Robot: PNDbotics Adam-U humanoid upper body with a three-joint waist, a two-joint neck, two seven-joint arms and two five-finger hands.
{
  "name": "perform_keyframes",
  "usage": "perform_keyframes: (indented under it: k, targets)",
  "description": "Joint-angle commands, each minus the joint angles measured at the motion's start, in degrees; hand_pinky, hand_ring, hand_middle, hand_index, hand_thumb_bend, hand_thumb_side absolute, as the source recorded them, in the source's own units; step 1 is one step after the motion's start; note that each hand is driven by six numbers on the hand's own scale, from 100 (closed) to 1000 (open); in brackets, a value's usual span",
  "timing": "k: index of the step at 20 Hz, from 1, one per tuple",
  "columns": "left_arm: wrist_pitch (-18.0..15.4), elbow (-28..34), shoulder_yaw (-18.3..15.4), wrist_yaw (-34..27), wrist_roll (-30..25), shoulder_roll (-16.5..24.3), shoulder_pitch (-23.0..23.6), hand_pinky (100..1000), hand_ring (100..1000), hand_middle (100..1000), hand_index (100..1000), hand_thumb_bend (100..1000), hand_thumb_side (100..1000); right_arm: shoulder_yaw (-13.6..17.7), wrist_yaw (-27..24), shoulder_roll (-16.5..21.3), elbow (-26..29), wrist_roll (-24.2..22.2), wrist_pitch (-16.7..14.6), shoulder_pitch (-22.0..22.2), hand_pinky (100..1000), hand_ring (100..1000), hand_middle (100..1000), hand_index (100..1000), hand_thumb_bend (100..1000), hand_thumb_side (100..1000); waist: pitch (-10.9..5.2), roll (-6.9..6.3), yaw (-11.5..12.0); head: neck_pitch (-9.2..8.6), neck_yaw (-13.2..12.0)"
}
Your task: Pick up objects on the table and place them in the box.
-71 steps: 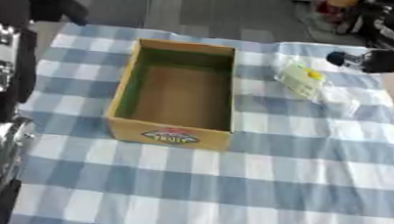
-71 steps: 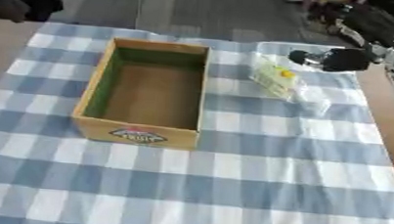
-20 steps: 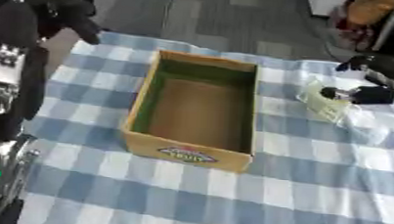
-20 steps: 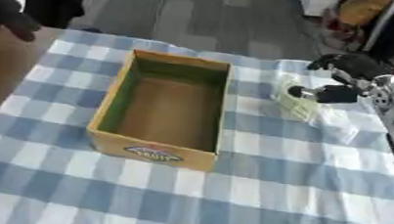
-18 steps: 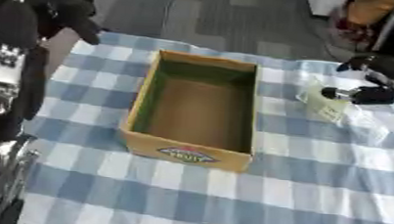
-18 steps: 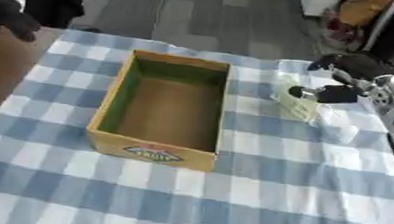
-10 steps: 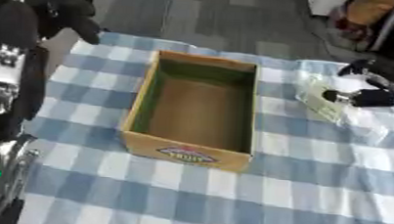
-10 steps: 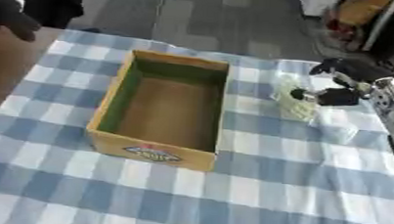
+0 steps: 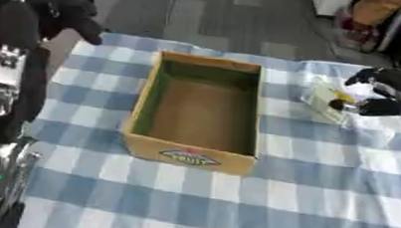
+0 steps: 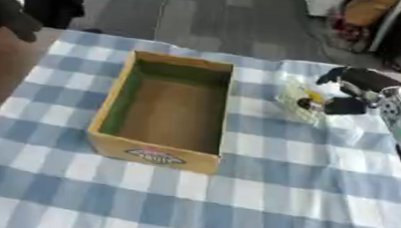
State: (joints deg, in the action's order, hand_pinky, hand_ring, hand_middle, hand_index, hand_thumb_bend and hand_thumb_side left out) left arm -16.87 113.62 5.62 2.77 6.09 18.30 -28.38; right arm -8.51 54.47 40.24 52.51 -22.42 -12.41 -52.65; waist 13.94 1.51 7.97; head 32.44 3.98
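Observation:
An open, empty cardboard box (image 9: 200, 111) stands on the blue checked tablecloth (image 9: 260, 204). To its right lies a clear plastic packet (image 10: 295, 96) with something yellow inside. My right hand (image 10: 355, 89) comes in from the right edge. Its fingers arch over the packet's far end and its thumb tip touches near the yellow part. The fingers and thumb stand apart, and the packet rests flat on the cloth. My left hand (image 9: 60, 6) hangs raised over the table's far left corner, holding nothing, its fingers relaxed.
The packet's loose clear wrapping trails to its right and front. Past the table's far edge there is grey floor with a chair and bags (image 10: 367, 16). My left arm (image 9: 5, 84) runs down the left side.
The camera has tilted, so the whole picture has shifted. My right hand has come down closer onto the clear packet, its thumb now touching it. The packet and the box stay put.

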Motion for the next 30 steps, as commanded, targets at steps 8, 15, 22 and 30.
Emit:
perform_keyframes:
  k: [8,15,22,30]
  targets:
    - [-0.12,0.97,-0.05,-0.17,-0.24,0.17,-1.03,568,435,571,714,351,849,0.92,1.87,0.37,-1.12,-0.23,-0.29,-0.55,978,870,833,883,658,1000,-0.81,-0.01,0.2,-0.44,-0.48]
    - [-0.24,0.97,0.01,-0.28,-0.28,-0.18,-1.55,568,435,572,713,352,848,1.34,2.36,0.48,-1.51,-0.48,-0.14,-0.52,977,870,833,882,644,1000,-0.5,0.04,0.69,-0.91,-0.41]
    - [-0.32,0.97,0.04,-0.38,-0.33,-0.47,-2.01,569,435,572,713,352,848,1.81,3.61,0.72,-2.28,-0.07,0.39,-0.37,979,878,844,874,622,1000,-0.16,0.32,1.26,-1.25,-0.38]
    - [-0.37,0.97,0.08,-0.44,-0.36,-0.73,-2.4,569,434,571,713,351,847,2.3,6.21,0.49,-3.22,0.6,1.13,-0.16,981,886,855,868,550,970,0.14,0.44,1.6,-1.1,-0.39]
